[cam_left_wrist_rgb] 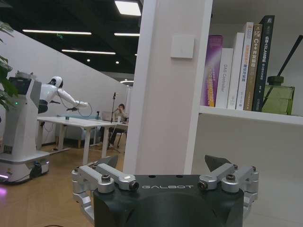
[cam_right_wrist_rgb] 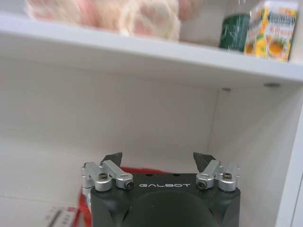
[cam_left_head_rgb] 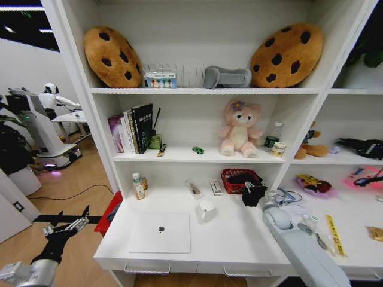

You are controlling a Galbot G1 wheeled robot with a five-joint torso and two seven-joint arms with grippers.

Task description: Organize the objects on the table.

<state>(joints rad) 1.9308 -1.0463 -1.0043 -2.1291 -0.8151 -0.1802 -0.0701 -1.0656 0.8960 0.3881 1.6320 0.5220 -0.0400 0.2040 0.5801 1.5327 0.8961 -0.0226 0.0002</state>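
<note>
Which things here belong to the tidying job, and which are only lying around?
Job:
- silver laptop on the table
- tiny green toy on the shelf
- small green-topped jar
- right hand, open, near the red basket
- left hand, open, beside the table

Lying about:
- cookie cushions
- pink plush
- books

- Looks like an open office or robotics lab dressed up as a home study.
- White shelving [cam_left_head_rgb: 197,91] with books [cam_left_wrist_rgb: 236,66], cookie cushions [cam_left_head_rgb: 112,55] and a plush [cam_left_head_rgb: 238,128], over a desk [cam_left_head_rgb: 239,239] with a laptop [cam_left_head_rgb: 160,232].
- Behind: another robot [cam_left_wrist_rgb: 28,123], long tables [cam_left_wrist_rgb: 80,124], ceiling strip lights [cam_left_wrist_rgb: 57,32], wood floor [cam_left_head_rgb: 78,197].
</note>
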